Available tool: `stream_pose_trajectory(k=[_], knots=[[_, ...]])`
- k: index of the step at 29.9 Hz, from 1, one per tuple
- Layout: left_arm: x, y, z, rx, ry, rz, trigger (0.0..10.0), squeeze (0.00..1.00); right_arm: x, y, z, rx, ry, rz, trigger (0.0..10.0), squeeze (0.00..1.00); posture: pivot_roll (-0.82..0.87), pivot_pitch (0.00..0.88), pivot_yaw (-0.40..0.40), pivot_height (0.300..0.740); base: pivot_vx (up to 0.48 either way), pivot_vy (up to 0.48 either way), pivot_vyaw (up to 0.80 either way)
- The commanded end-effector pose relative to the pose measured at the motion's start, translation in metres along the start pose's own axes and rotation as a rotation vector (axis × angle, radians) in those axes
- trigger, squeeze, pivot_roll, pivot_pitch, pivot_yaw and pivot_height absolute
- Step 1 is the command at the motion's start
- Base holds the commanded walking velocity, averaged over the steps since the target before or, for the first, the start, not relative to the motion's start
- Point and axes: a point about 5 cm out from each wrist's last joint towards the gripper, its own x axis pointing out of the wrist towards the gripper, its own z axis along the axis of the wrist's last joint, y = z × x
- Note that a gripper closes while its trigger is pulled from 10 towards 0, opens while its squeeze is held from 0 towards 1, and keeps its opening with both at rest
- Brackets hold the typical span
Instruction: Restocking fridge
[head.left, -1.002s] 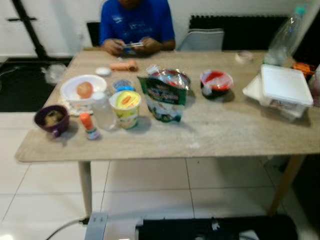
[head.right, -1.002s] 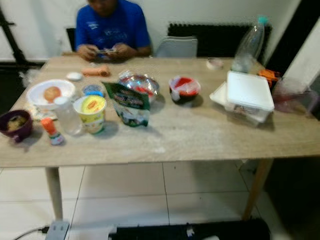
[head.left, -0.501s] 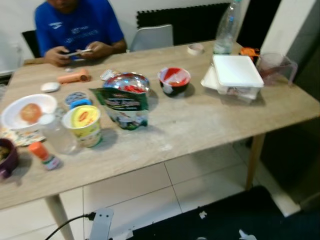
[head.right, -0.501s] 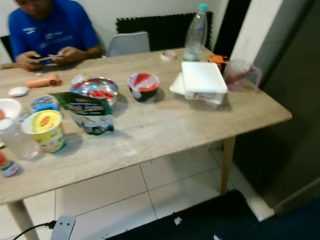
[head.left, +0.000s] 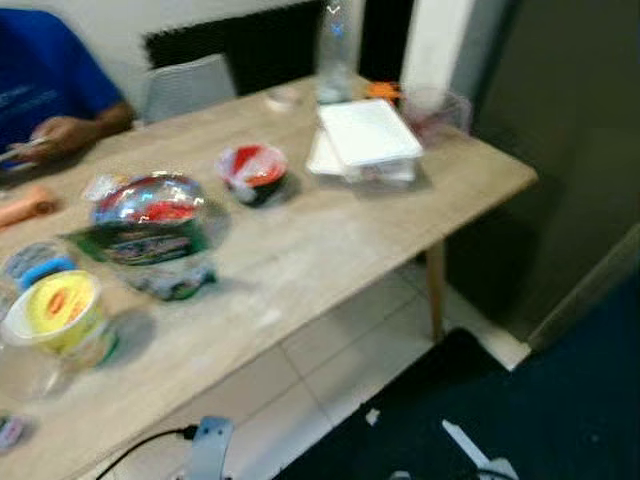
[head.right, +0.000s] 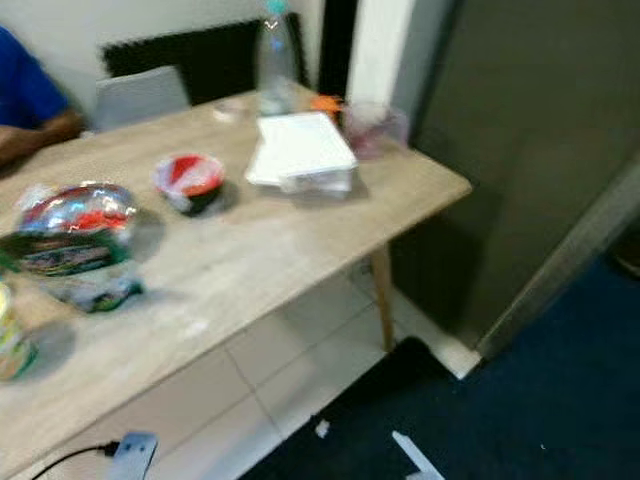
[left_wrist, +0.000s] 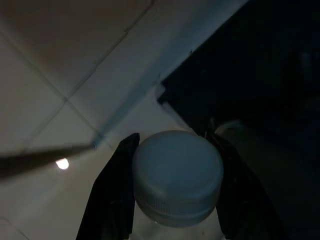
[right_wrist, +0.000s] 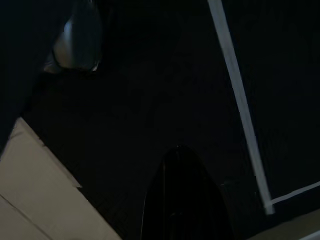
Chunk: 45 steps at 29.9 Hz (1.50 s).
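We see left gripper (left_wrist: 175, 200) clamped on white-capped bottle (left_wrist: 177, 175), lower centre of left wrist frame, above tiled floor (left_wrist: 75, 60). Right gripper (right_wrist: 182, 200): finger state, we cannot tell. Table (head.left: 330, 230) holds white box (head.left: 365, 135), upper centre.

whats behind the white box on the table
Behind the white box stand a clear bottle, something orange and a clear pitcher-like container towards the table's far corner. The bottle's base shows just behind the box's far edge; the picture is too blurred to name the orange thing.
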Motion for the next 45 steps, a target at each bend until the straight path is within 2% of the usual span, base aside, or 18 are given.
stream_pose_trajectory(k=[1,6,38,45], knots=[[0.000,-0.002,-0.002,0.010,0.005,-0.009,10.0,0.00,0.000,-0.002,-0.001,0.001,-0.007,-0.002,10.0,0.00,-0.04,0.044,0.025,0.740,0.000,0.000,-0.77],[0.000,-0.001,-0.002,0.006,0.008,-0.014,10.0,0.00,0.000,-0.001,0.003,-0.011,-0.024,0.005,10.0,0.00,-0.04,0.046,0.025,0.740,0.000,-0.067,-0.15],[0.002,-0.009,0.004,-0.013,-0.002,-0.040,10.0,0.00,0.000,0.000,0.010,-0.028,-0.047,0.016,10.0,0.00,-0.05,0.059,0.022,0.740,0.000,-0.458,0.00],[0.001,-0.008,0.003,-0.012,0.003,-0.040,10.0,0.00,0.000,0.002,0.010,0.004,-0.057,0.037,10.0,0.00,-0.05,0.061,0.023,0.740,0.000,-0.461,0.00]])
